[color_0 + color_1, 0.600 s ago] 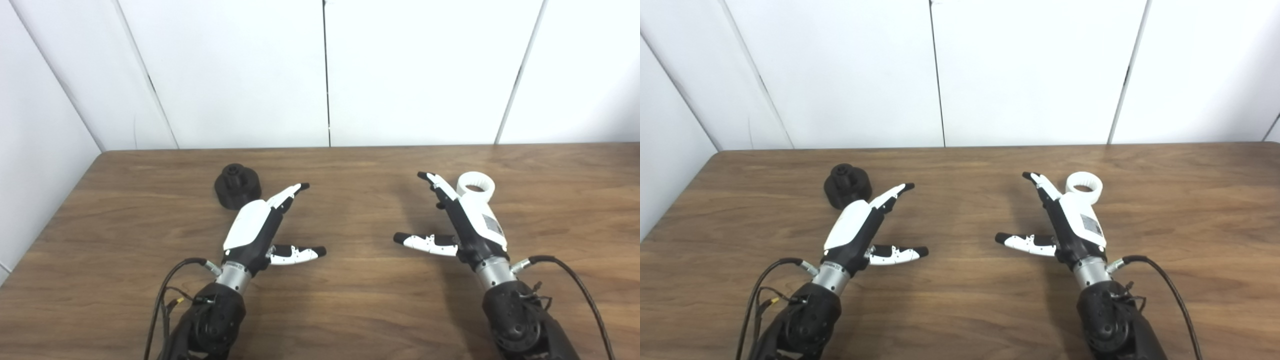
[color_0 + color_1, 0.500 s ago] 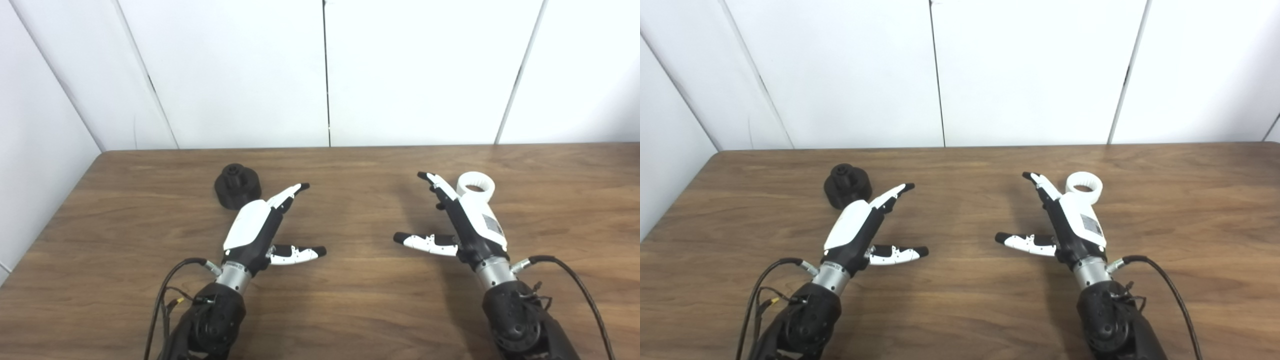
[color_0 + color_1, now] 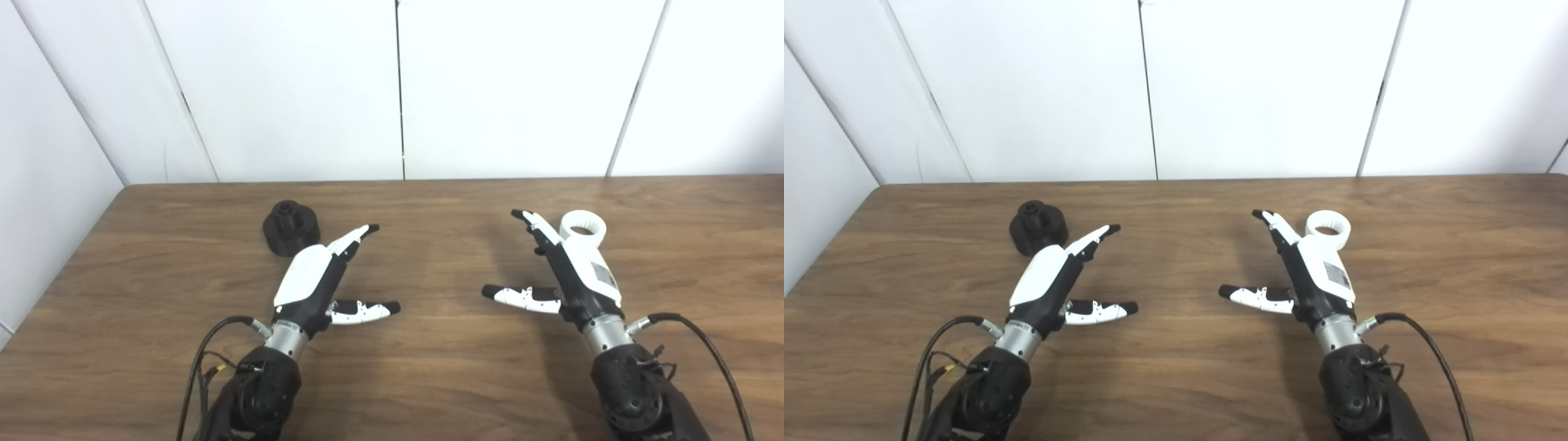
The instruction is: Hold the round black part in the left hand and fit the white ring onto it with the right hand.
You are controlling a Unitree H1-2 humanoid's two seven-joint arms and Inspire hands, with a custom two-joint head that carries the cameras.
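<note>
Well, both parts sit on the wooden table [image 3: 429,380], neither one held. Black part [image 3: 291,228] stands upright at far left, its stub pointing up, just beyond the left robot hand [image 3: 318,278]. Ring [image 3: 582,225] lies flat (hole facing up), just past the right robot hand [image 3: 572,269], partly hidden by it. Each robot hand is spread wide, fingers reaching forward, thumb turned inward, gripping nothing.
</note>
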